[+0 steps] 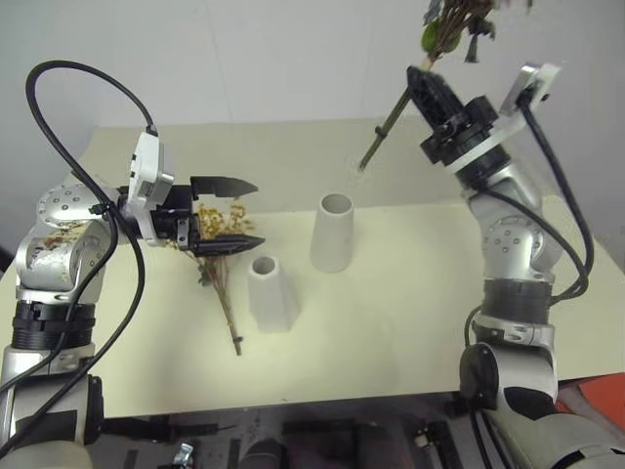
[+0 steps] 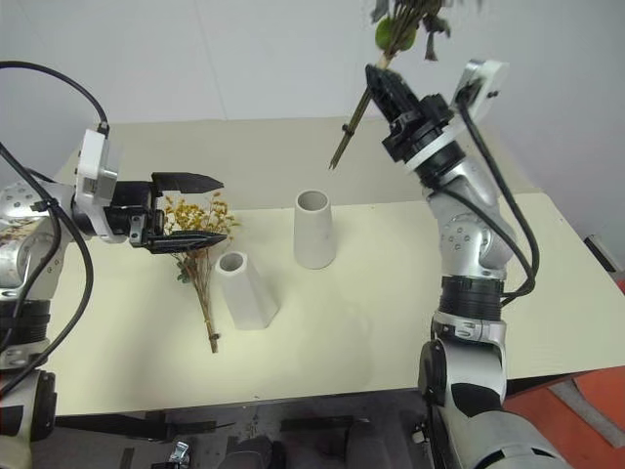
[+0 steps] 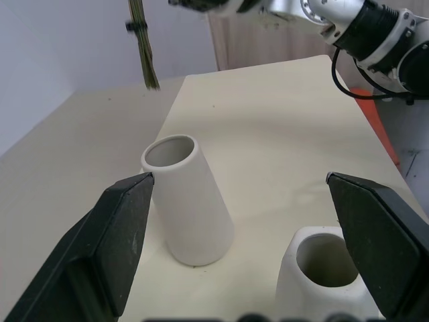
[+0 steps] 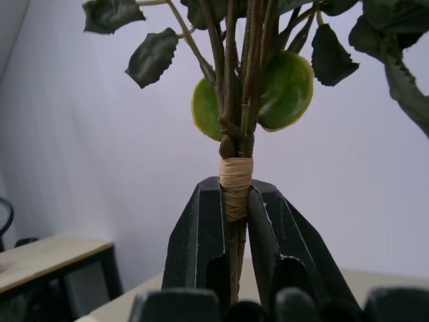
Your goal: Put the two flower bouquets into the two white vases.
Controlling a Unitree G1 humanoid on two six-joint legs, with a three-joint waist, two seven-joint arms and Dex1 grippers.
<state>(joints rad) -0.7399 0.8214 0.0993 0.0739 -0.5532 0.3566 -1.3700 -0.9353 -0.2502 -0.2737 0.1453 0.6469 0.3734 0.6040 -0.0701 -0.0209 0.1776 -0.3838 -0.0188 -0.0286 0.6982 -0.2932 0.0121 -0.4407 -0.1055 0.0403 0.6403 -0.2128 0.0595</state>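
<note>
Two grippers, catalogued from the fingers outward. Right gripper (image 4: 231, 201): raised high above the far side of the table (image 1: 410, 322), fingers pressed together on the rose bunch (image 1: 444, 29) at its tan binding; leaves and a round green disc stand just past the fingertips, and the long stem end (image 1: 383, 132) slants down below the gripper, hanging in the air above and beyond the tall vase (image 1: 332, 232) without touching it. Left gripper (image 1: 229, 215): held level above the table's left part, pointing toward the middle, its two black fingers spread wide with nothing between them. Yellow dried bunch (image 2: 195, 244): lying flat on the table under and just beyond the left gripper, blossoms toward the far side, thin brown stems running toward the near edge, just beside the short vase (image 1: 270, 293). Tall vase: upright, smooth, mouth open, near table centre. Short vase: upright, faceted, nearer the front, close to the tall one but apart.
</note>
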